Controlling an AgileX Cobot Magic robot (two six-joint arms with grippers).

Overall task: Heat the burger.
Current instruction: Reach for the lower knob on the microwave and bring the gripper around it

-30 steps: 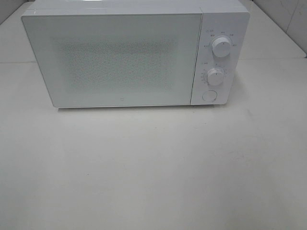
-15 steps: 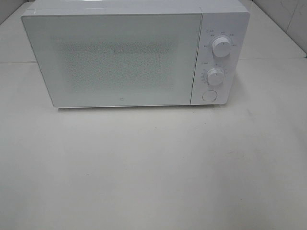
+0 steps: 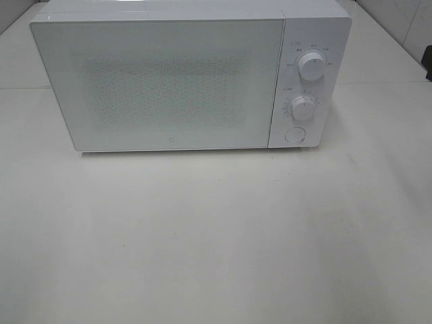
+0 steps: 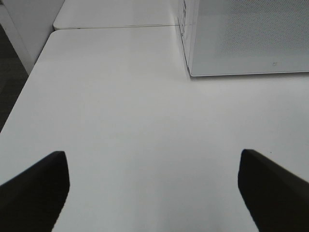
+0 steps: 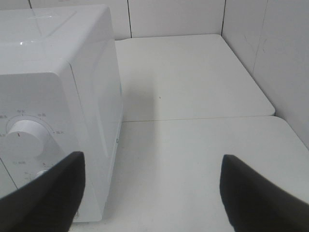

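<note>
Left gripper (image 4: 154, 193): jaws wide, empty, hovers over bare counter (image 4: 120, 111), near front corner of microwave (image 4: 246, 38).
Right gripper (image 5: 154, 198): jaws wide, empty, beside microwave's dial side, upper knob (image 5: 26, 133) close.
Burger: in no view. Door (image 3: 162, 84) shut and frosted, so cannot tell if inside.
Likely step: reach round button (image 3: 294, 134) or lower knob (image 3: 303, 107).
Advice: approach square-on, narrow jaws before contact, press or turn gently so microwave does not slide.
</note>
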